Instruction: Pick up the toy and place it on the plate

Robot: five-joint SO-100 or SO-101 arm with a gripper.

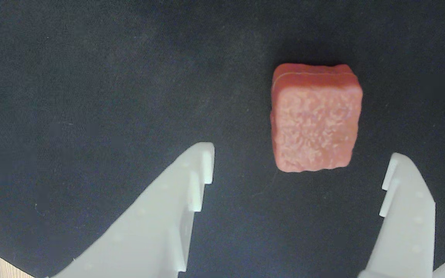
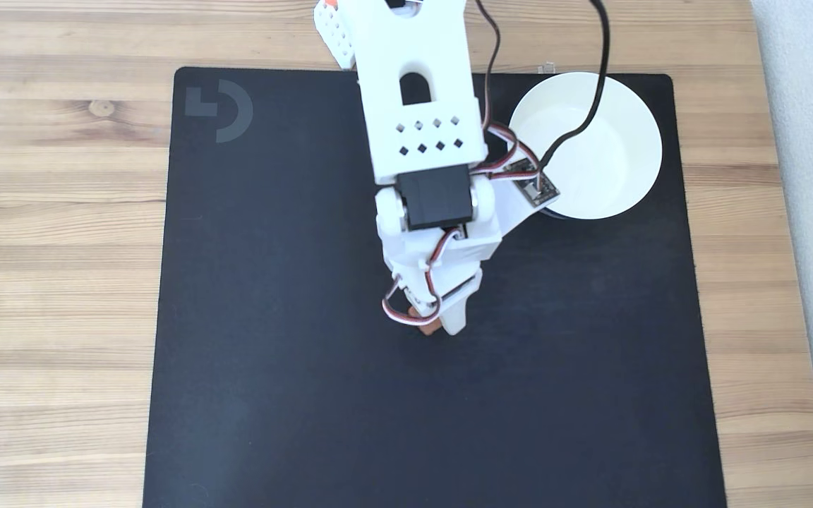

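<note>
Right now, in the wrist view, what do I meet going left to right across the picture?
White plastic gripper finger → small reddish-brown textured square toy lying on the black mat → second white finger. The open gripper has its jaws spread wider than the toy, not touching it.

No readable text; the black mat (image 2: 308, 395) bears a grey logo (image 2: 219, 111)

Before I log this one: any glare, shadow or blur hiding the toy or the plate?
Wrist view: toy sharp and evenly lit, soft shadow behind it, open gripper fingers slightly soft. Fixed view: plate bright, nearly washed out inside; the arm covers most of the toy; mat shows no glare.
</note>
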